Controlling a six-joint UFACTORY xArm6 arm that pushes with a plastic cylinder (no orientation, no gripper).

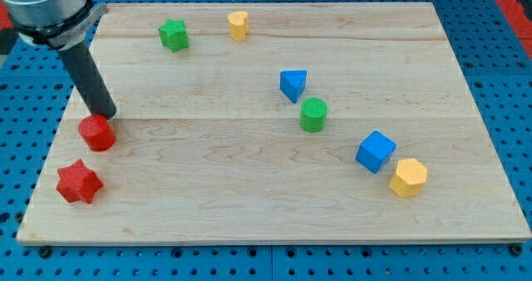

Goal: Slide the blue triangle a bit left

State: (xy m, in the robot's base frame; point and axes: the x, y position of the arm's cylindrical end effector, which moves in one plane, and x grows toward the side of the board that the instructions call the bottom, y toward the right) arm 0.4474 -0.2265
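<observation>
Board: pale wooden table top (249, 214) with visible plank seams, lying on a blue perforated surface (499, 81) that shows around its edges.
Writing: no brand, label or lettering can be read on the board, the blocks or the arm.
Arm: grey housing at the view's top left, with a straight dark rod (87, 77) slanting down from it.
Tip: my tip (105, 115) sits at the board's left side, just above and touching or nearly touching the red cylinder; I cannot tell which.
Jaws: there are none on this rod, so nothing is clenched, released or grasped.
Blue triangle: the blue triangle (293, 85) lies a little right of the board's centre, in the upper half, well apart from my tip.
Green cylinder: the green cylinder (313, 115) stands just below and right of the blue triangle, close but apart.
Red cylinder: the red cylinder (96, 133) is near the left edge.
Red star: the red star (79, 182) lies below the red cylinder, toward the bottom left corner.
Green star: the green star (174, 35) is near the top edge, left of centre.
Yellow block, top: the rounded yellow block (238, 25) lies right of the green star.
Blue cube: the blue cube (376, 151) sits at lower right.
Yellow hexagon: the yellow hexagon (408, 178) is just beside the blue cube, on its lower right.
</observation>
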